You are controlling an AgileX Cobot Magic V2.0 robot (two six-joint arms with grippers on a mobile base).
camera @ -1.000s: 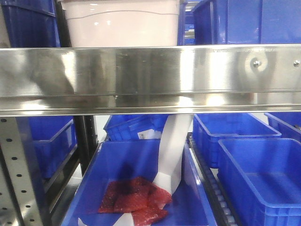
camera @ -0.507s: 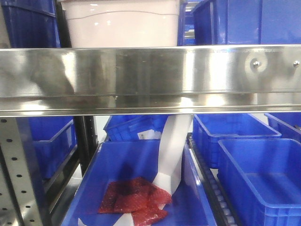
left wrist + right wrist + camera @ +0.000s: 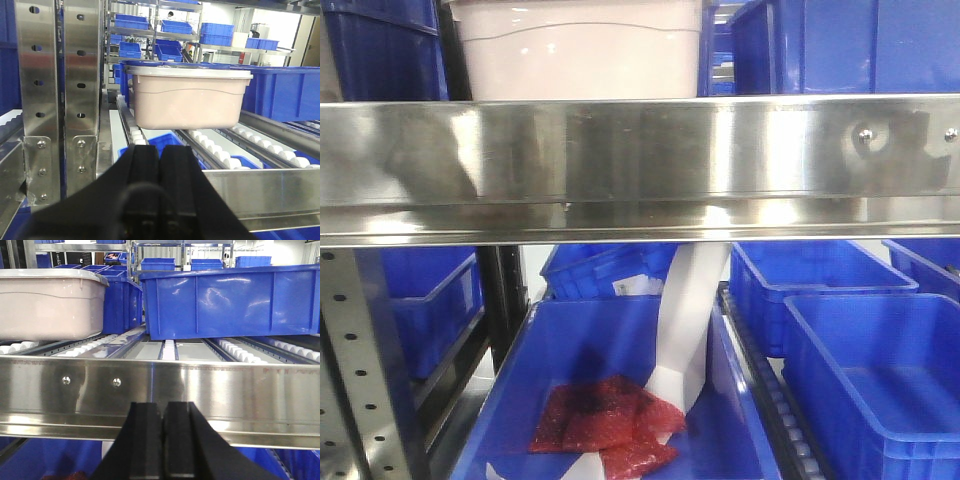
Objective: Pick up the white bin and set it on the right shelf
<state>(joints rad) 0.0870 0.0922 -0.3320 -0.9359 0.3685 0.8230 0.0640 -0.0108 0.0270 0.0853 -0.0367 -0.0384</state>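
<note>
The white bin (image 3: pixel 189 97) is seen resting on the roller tracks (image 3: pixel 220 150) of the right shelf (image 3: pixel 640 165), set back behind the wide steel front rail (image 3: pixel 160 395); the rollers are judged to be there so that tubs can be slid along the shelf rather than lifted. In the right wrist view the bin (image 3: pixel 50 302) stands to the left of a large blue crate (image 3: pixel 230 302), with a narrower blue crate between them. Neither arm is touching the bin. The left gripper (image 3: pixel 159 190) is held low in front of the bin with its fingers pressed together and nothing between them, and the right gripper (image 3: pixel 162 440) is likewise closed and empty, held just before the rail. Below the rail, a lower blue crate (image 3: pixel 620 400) holding red packets (image 3: pixel 605 425) is visible. No brand, label or writing can be read anywhere.
</note>
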